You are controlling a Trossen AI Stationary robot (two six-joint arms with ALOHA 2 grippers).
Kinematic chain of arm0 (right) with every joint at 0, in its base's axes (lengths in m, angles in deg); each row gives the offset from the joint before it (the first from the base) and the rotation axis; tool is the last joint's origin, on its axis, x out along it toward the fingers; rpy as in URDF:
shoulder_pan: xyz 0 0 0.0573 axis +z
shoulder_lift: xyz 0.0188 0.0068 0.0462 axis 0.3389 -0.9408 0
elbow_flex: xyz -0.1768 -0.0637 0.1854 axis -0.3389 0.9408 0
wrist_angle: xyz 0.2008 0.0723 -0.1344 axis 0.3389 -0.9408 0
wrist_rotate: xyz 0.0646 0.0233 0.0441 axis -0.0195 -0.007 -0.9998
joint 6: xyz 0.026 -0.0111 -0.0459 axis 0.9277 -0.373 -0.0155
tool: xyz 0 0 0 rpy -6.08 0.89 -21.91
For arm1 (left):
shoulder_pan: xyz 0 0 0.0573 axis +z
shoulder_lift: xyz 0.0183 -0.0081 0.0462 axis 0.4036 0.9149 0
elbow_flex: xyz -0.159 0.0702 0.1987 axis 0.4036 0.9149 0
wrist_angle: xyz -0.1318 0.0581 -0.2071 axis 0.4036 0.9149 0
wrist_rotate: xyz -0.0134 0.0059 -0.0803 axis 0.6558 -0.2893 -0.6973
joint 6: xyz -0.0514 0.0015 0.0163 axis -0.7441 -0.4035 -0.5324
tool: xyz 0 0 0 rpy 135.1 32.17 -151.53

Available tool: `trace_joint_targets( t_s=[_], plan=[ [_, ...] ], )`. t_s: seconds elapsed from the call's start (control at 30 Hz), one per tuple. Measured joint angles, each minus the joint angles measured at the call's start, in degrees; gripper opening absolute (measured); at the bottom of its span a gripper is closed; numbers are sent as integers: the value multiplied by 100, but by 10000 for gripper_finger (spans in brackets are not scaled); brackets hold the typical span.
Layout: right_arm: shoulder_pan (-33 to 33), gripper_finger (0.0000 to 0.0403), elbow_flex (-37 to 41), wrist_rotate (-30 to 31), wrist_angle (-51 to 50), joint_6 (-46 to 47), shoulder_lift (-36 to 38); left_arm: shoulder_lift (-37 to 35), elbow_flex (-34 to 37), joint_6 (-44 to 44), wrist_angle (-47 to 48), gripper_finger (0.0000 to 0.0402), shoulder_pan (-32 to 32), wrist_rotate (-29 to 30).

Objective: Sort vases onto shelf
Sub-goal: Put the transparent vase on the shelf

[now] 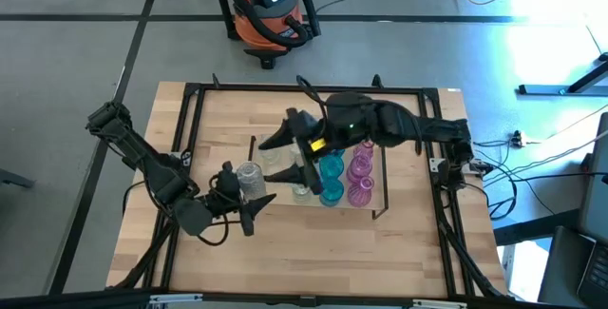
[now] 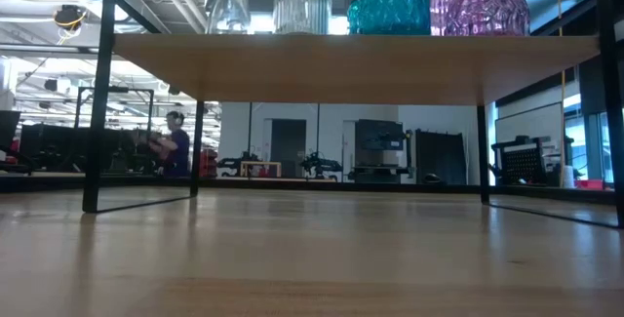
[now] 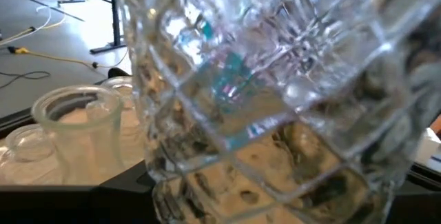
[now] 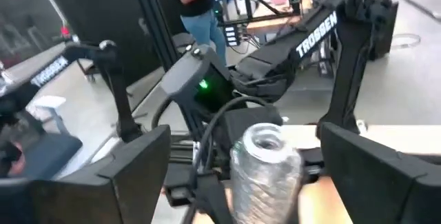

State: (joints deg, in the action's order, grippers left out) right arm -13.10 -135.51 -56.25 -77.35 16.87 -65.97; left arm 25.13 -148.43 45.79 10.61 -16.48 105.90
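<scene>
The shelf [image 1: 375, 181], a light-wood board on thin dark legs, stands mid-table. On it are two teal vases [image 1: 330, 168], two pink vases [image 1: 360, 166] and some clear ones [image 1: 302, 191]; the low view shows their bases on the board [image 2: 341, 63]. At the shelf's left end my left gripper [image 1: 245, 188] is closed on a clear patterned vase [image 1: 249, 176], which fills the left wrist view [image 3: 275, 93]. My right gripper [image 1: 285, 155] hovers open over the shelf's far-left part, pointing at that vase [image 4: 265, 162] without touching it. My left gripper has the clear vase's body [image 4: 241, 165] between its two fingers [image 4: 204, 156], one on each side. The fingers come roughly level from the table's near-left side. The vase stands upright, mouth [image 4: 265, 138] up. Whether its base rests on anything is hidden.
A black rail frame [image 1: 190, 119] runs around the wooden tabletop. An orange-and-black shop vacuum [image 1: 269, 9] sits on the floor beyond the far edge. A person [image 2: 175, 141] is in the room behind. Bare table lies left of and in front of the shelf.
</scene>
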Motion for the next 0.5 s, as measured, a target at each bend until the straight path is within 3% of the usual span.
trace_joint_targets(
  t_s=[0.17,0.5],
  plan=[
    [12,346,-11,-4,479,505,-271,0,0,371,-205,232,126,-261],
    [1,338,-10,214,521,301,-585,0,-4,791,-601,232,155,-279]
  ],
)
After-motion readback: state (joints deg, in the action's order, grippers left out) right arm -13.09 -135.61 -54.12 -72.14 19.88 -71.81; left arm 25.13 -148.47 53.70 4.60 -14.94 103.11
